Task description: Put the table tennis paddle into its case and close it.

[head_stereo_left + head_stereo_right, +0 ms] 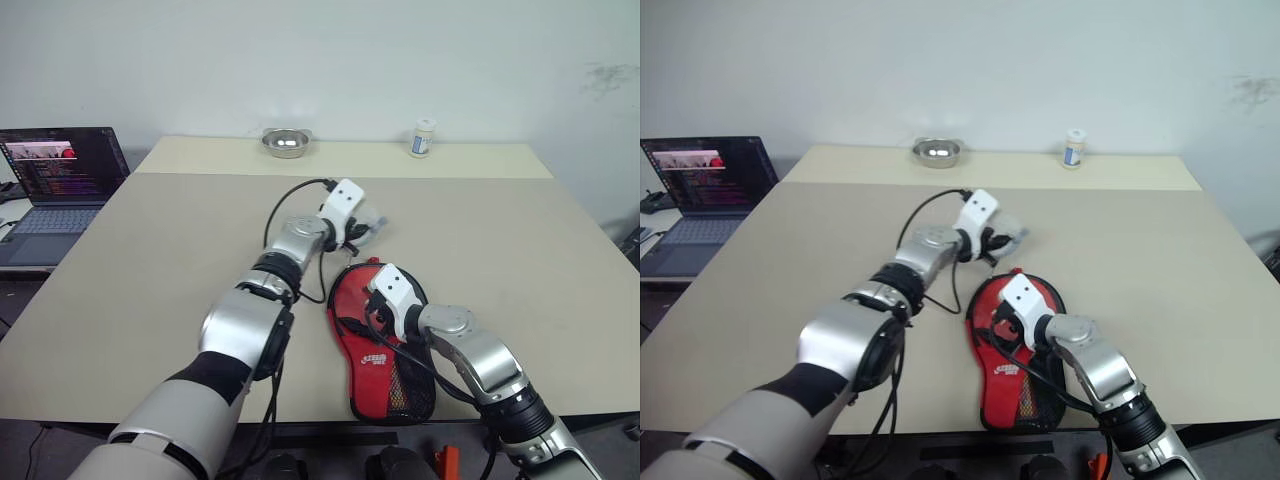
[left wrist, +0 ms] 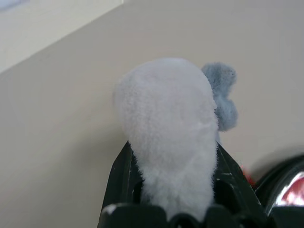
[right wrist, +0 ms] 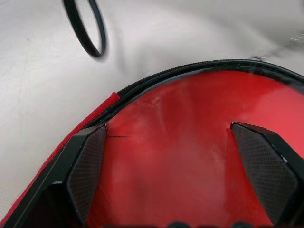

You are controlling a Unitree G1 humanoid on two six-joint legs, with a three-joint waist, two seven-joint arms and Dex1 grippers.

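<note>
The case (image 1: 385,375), a red pouch with a white logo and black mesh pocket, lies near the table's front edge. My right gripper (image 3: 168,130) hovers open over its round end. Between the spread fingers (image 3: 88,166) lies a smooth red face (image 3: 190,95) inside a black zip rim. It looks like the table tennis paddle, though I cannot tell for sure. Just beyond the case, above the table, my left gripper (image 2: 171,156) is shut on a white and grey fluffy toy (image 1: 370,228).
A metal bowl (image 1: 286,142) and a small white bottle (image 1: 423,138) stand at the far edge of the beige table (image 1: 150,260). An open laptop (image 1: 60,180) sits off the table's left side. A black cable (image 3: 85,28) loops beside the case.
</note>
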